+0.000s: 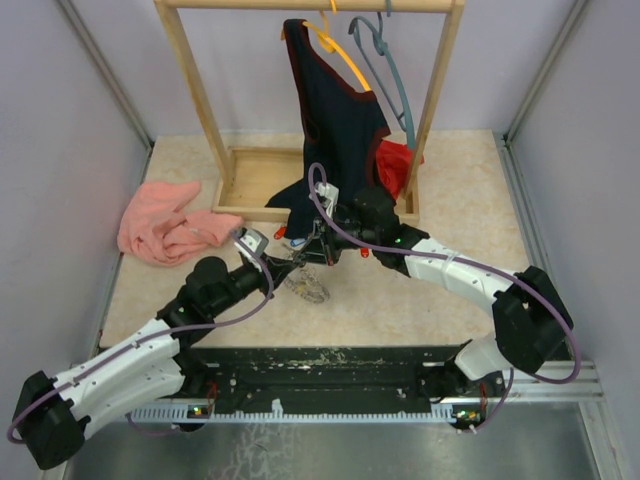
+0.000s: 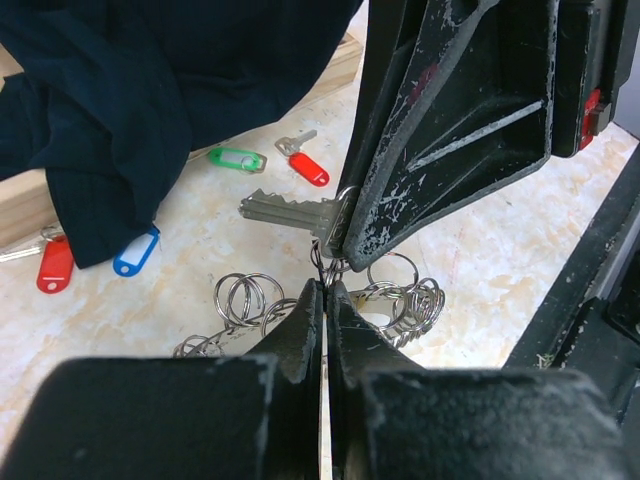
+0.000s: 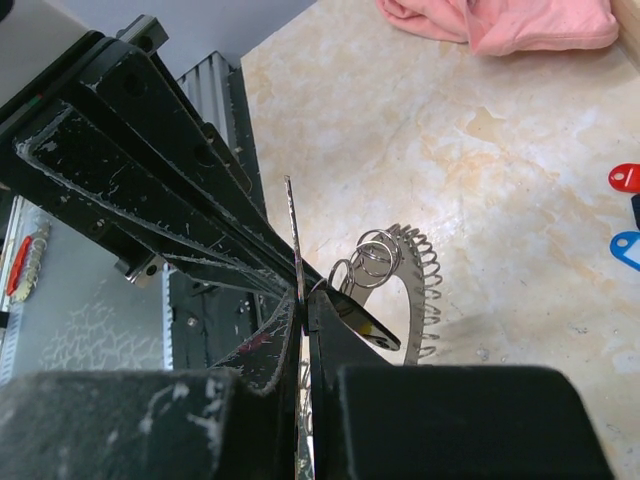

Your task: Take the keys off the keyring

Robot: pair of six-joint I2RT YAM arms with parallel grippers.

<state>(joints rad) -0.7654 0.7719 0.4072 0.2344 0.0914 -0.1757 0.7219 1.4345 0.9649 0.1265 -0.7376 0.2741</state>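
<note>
Near the middle of the marbled worktop [image 1: 400,300], just in front of the wooden clothes rack [image 1: 193,110], the two arms meet tip to tip over the keyring [image 3: 425,285]. The keyring hangs just below the two pincers, well above the surface. Its edge is beaded with loops of wire, and a cluster of small split rings [image 2: 243,295] hangs from it. The right pincer [image 2: 338,242] is clamped on the head of a silver key [image 2: 280,210], whose blade sticks out sideways, roughly level, above the worktop (from the right wrist it shows only as a thin edge standing between the fingers). The left pincer [image 2: 322,292] has its fingers pressed together, with its tips directly under the right one's, at the wire link below the key. I cannot tell whether any metal is caught between them. Loose keys lie on the worktop towards the rack. A green-tagged key [image 2: 237,158] and a red-tagged key [image 2: 305,166] lie side by side. A blue tag [image 2: 135,252] and a second red tag [image 2: 55,265] poke out from under the hem of a dark navy garment [image 2: 150,90], which hangs from an orange hanger [image 1: 340,55]. A pink cloth [image 1: 165,228] lies crumpled at the left of the worktop, well apart.
</note>
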